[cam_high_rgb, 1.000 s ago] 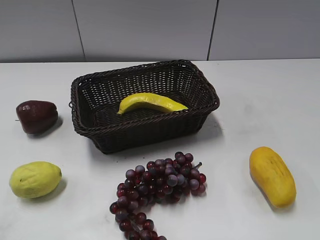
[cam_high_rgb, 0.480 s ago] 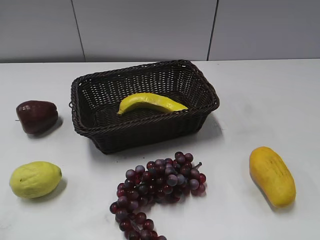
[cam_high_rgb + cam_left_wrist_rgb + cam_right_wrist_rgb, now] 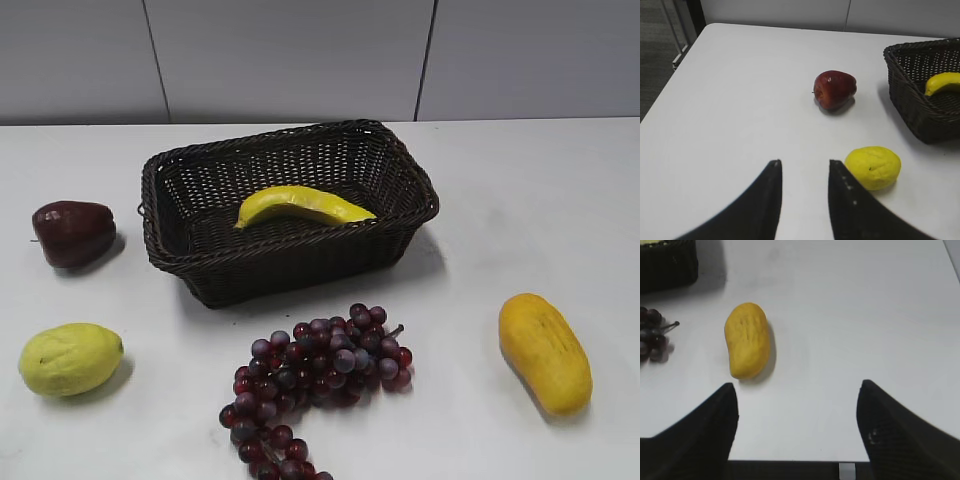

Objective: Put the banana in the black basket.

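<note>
table [image 3: 520,190] | black basket [image 3: 290,262] | lemon [image 3: 70,358] | grapes [image 3: 320,375] | mango [image 3: 545,352] | apple, probably [image 3: 73,232]

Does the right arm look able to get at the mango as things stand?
Probably yes: the mango lies alone on bare table ahead of the open right gripper, with the grapes off to one side.

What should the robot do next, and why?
Probably nothing more than keep both arms back: the banana already lies inside the basket, and the left claw and right claw are open and empty, well away from it.
</note>
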